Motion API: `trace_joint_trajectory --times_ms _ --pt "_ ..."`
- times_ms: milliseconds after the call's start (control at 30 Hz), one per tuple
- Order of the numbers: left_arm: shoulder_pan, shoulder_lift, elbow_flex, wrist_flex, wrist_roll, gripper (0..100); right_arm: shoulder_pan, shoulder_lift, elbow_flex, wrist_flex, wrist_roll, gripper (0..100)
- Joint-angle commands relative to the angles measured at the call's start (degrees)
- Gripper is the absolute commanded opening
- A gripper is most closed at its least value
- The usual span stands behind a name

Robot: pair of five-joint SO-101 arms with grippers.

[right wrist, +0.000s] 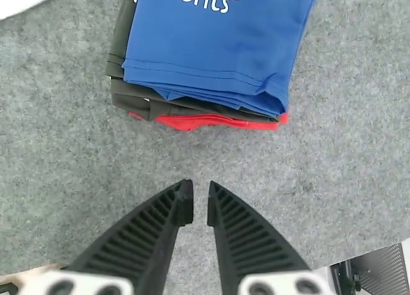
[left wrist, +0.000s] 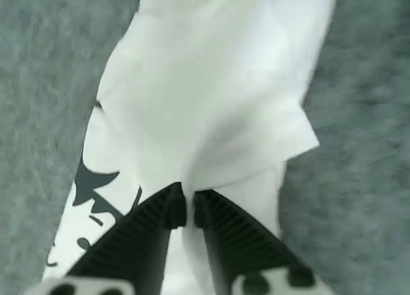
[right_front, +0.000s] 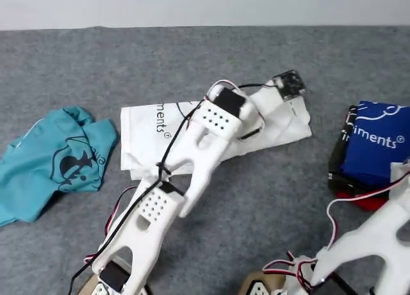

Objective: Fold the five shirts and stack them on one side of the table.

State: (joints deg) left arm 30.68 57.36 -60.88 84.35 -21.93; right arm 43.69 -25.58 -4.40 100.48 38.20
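Now we see the left hand (left wrist: 184, 208) clamped on the white shirt (left wrist: 211, 84), partly folded, dark print; right hand (right wrist: 194, 208) fingers together, empty.

The white shirt (right_front: 160, 132) lay partly folded near the middle of the grey table (right_front: 256, 205), one end bunched. The teal shirt (right_front: 57, 160) lay crumpled and unfolded by the left edge. By the right edge, a folded blue shirt (right_front: 375, 141) topped a black shirt (right wrist: 128, 90) and a red shirt (right wrist: 205, 121).
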Motion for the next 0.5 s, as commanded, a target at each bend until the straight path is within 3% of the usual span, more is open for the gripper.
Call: trace_joint_trajectory --times_ms 0,167,467 --pt "-2.2 0.5 -2.2 -1.7 0.5 14 -0.3 -1.8 -0.2 2.3 -0.4 5.4" --pt "-3.4 0.5 -2.2 -1.5 8.9 24 -0.5 -1.8 -0.2 2.3 -0.4 5.4" --pt "-5.3 -1.0 -2.3 -3.8 8.0 25 -0.5 -1.8 -0.2 2.3 -0.4 5.4"
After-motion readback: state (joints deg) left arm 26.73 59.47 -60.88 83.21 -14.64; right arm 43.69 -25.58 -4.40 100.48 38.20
